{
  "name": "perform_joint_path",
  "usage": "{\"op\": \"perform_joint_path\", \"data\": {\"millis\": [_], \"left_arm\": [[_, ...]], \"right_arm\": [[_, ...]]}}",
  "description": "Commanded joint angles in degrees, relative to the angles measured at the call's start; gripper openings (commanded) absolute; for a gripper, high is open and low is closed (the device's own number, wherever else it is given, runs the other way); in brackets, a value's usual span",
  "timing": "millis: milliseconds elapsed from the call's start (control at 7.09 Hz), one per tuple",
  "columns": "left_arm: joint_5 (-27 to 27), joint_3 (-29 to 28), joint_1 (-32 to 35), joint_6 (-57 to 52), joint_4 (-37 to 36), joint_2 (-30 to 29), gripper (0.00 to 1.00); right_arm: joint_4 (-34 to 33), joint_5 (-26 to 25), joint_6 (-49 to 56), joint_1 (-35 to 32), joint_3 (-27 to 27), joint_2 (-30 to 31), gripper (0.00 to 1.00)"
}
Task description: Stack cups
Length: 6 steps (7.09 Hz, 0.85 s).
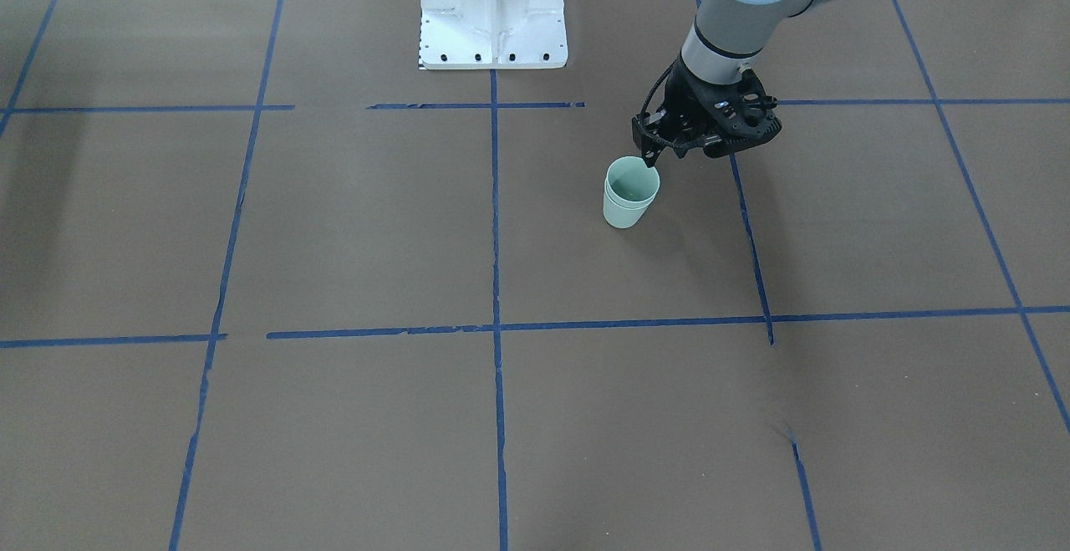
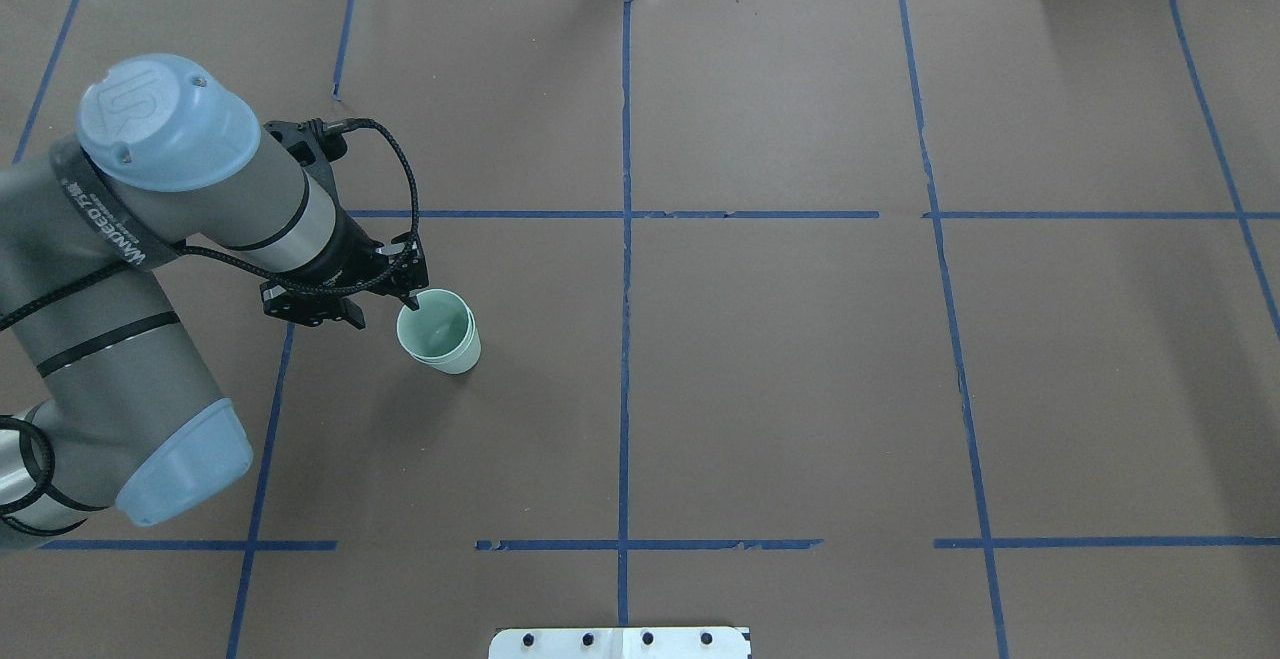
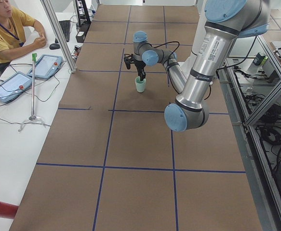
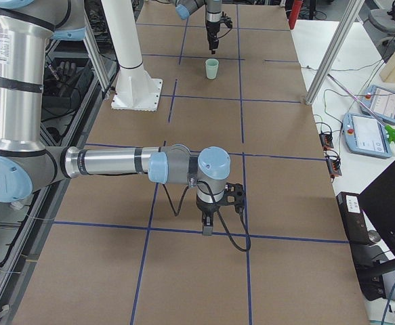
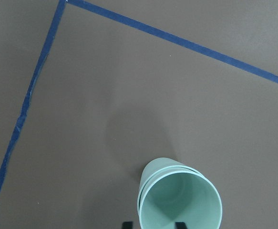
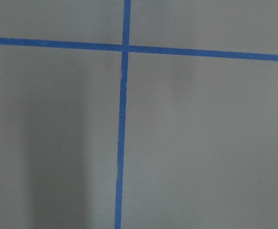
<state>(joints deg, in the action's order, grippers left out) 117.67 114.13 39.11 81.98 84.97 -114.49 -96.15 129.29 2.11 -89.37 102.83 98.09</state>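
Observation:
The two pale mint-green cups [image 1: 629, 194] stand nested one inside the other, upright on the brown table, left of centre in the overhead view [image 2: 440, 334]. The stack also shows in the left wrist view [image 5: 179, 200], with the inner cup's rim a little above the outer one's. My left gripper [image 1: 648, 158] hangs just over the stack's rim on the robot's side [image 2: 408, 301]. It is open, with one fingertip [image 5: 127, 224] outside the wall and the other over the cup's mouth. My right gripper [image 4: 207, 227] shows only in the exterior right view, low over the table; I cannot tell its state.
The white robot base [image 1: 493, 12] stands at the table's middle on the robot's side. Blue tape lines [image 2: 625, 269] divide the brown table into squares. An operator [image 3: 5, 29] sits with tablets at a side desk beyond the table's far edge.

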Motion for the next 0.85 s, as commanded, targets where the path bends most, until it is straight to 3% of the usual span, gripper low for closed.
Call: {"op": "perform_joint_path", "data": {"millis": [0, 282, 705], "left_arm": [[0.45, 0.83, 1.31, -6.25, 0.28, 0.75, 0.99], [1.16, 1.88, 8.74, -23.95, 0.37, 6.09, 0.99], [5.91, 1.27, 25.69, -61.97, 0.37, 21.18, 1.00]], "right_arm": [[0.00, 0.00, 0.00, -0.02, 0.00, 0.00, 1.00], [0.00, 0.00, 0.00, -0.01, 0.00, 0.00, 1.00], [0.00, 0.00, 0.00, -0.01, 0.00, 0.00, 1.00]]}}
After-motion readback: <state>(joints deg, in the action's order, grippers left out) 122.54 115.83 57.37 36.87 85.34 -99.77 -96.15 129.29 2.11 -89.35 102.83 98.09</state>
